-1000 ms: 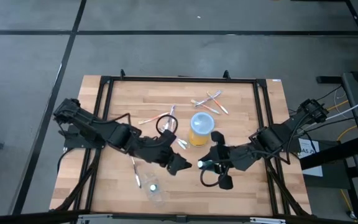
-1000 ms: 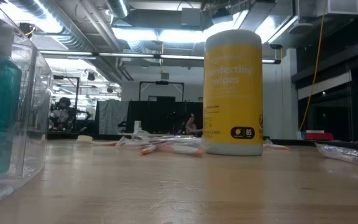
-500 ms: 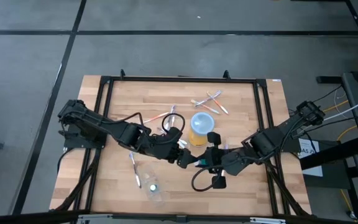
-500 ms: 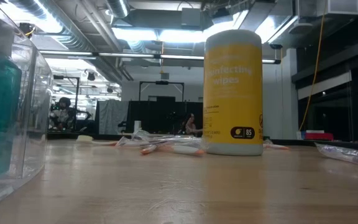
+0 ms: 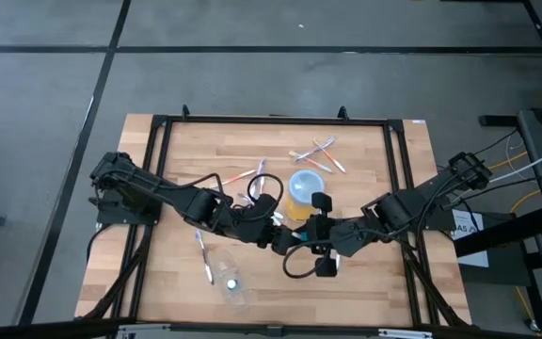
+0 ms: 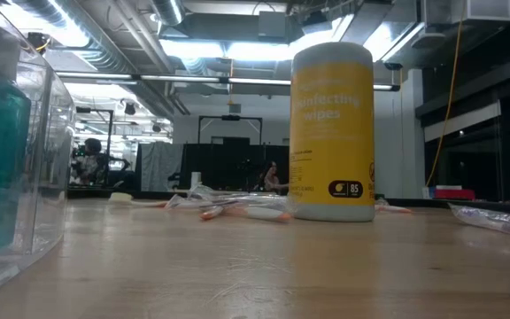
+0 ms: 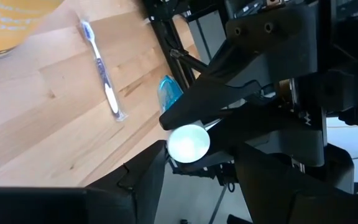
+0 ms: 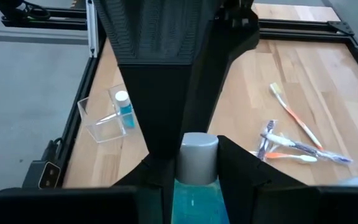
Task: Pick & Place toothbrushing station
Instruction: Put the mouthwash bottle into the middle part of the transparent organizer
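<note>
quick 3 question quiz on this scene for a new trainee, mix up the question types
1. True or false: the left gripper and the right gripper are at opposite ends of the table.
2. What does the right gripper hold? A) a toothbrush B) a teal tube C) a wipes canister
3. In one word, how does the yellow wipes canister stand?

Key
1. False: they meet near the table's middle, beside the canister.
2. B: the teal tube, grey cap pointing towards the left gripper.
3. Upright.
</note>
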`<move>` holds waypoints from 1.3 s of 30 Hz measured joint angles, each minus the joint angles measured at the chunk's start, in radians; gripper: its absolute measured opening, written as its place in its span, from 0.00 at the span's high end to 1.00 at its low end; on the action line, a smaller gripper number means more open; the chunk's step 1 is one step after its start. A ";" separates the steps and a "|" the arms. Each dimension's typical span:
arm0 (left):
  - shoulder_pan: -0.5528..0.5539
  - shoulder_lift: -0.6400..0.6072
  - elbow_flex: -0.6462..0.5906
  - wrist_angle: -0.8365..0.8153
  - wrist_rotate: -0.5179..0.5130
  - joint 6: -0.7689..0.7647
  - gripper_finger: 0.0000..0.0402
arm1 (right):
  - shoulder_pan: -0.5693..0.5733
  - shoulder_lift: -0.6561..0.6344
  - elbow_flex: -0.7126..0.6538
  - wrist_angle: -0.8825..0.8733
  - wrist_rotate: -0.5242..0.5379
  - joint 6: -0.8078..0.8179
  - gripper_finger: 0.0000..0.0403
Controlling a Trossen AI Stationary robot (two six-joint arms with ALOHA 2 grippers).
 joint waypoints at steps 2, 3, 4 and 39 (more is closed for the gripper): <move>0.005 0.000 0.000 -0.001 0.004 0.003 0.53 | -0.001 0.000 0.000 -0.002 -0.002 -0.007 0.77; 0.007 0.000 0.000 -0.002 0.004 0.006 0.53 | -0.001 0.000 0.000 -0.004 -0.002 -0.010 0.77; 0.008 0.000 0.000 -0.003 0.007 0.009 0.53 | -0.001 0.000 0.000 -0.004 -0.002 -0.010 0.77; -0.019 -0.035 0.001 0.015 -0.059 0.049 0.54 | 0.015 0.004 -0.001 -0.074 0.043 0.042 0.77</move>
